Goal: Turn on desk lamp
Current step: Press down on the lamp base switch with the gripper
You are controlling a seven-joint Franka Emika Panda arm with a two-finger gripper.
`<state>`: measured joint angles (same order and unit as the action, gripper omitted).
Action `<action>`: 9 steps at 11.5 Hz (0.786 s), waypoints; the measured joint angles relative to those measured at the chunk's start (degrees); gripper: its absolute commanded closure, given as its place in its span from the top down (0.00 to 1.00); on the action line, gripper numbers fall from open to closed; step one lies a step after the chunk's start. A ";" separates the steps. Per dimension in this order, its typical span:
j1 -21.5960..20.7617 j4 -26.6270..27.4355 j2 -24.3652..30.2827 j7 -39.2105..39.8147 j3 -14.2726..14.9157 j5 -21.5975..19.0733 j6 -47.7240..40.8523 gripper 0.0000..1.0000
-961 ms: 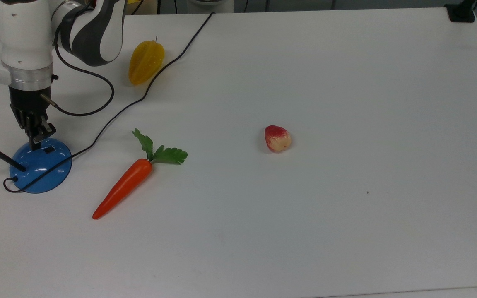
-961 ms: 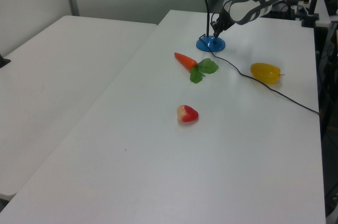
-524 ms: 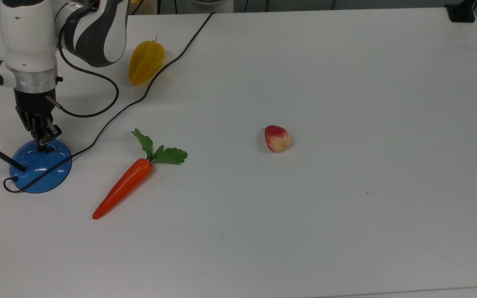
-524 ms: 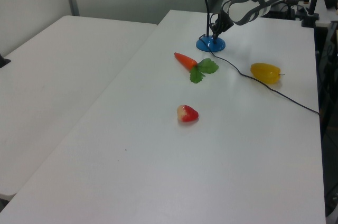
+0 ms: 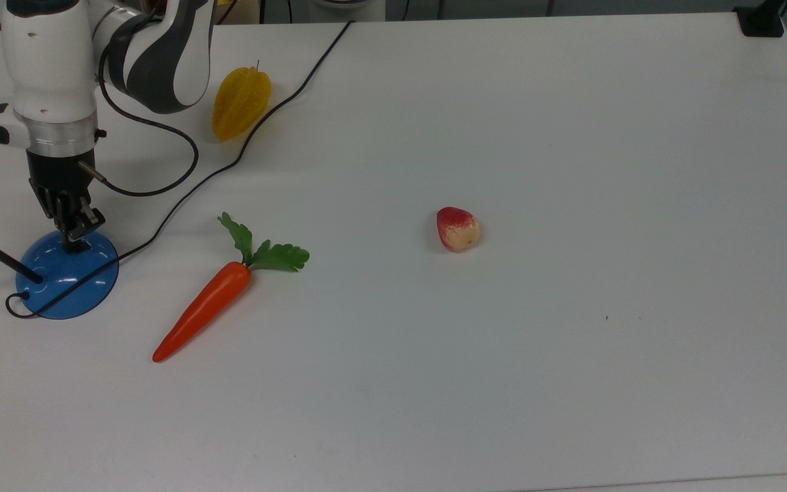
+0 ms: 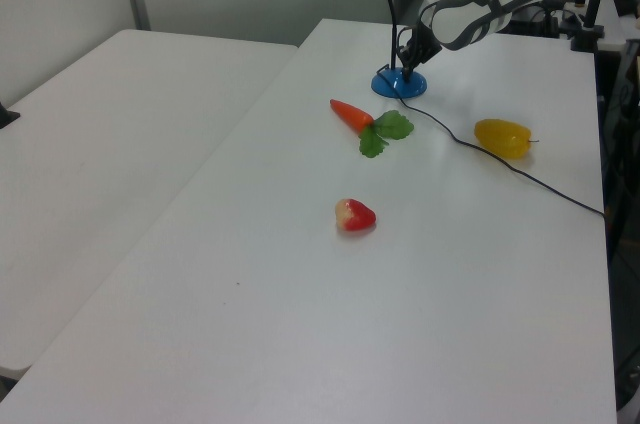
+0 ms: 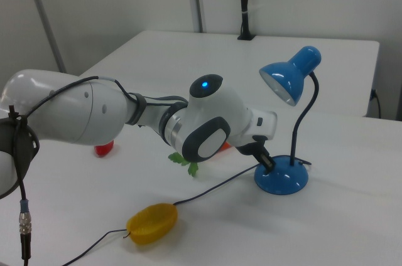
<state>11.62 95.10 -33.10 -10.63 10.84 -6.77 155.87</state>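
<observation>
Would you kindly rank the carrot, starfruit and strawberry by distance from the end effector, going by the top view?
1. Carrot, lower right of the end effector.
2. Starfruit, upper right.
3. Strawberry, far right.

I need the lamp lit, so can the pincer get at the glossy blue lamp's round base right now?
Probably yes. The pincer is already down at the glossy blue lamp's round base, and nothing lies between them; the orange carrot rests apart.

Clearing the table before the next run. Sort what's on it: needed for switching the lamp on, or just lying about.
Needed: desk lamp, its cord, the pincer at its base.

Lying about: carrot, yellow starfruit, strawberry.
</observation>
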 measured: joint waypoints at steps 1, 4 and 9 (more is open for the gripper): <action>0.00 0.00 0.00 0.00 0.00 0.00 0.00 0.00; 0.03 -0.01 -0.04 0.00 0.00 0.00 0.00 0.00; 0.08 -1.13 -0.99 -0.02 0.00 0.00 0.01 0.00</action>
<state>11.70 93.98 -34.09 -10.65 10.84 -6.77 155.88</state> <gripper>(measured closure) 0.991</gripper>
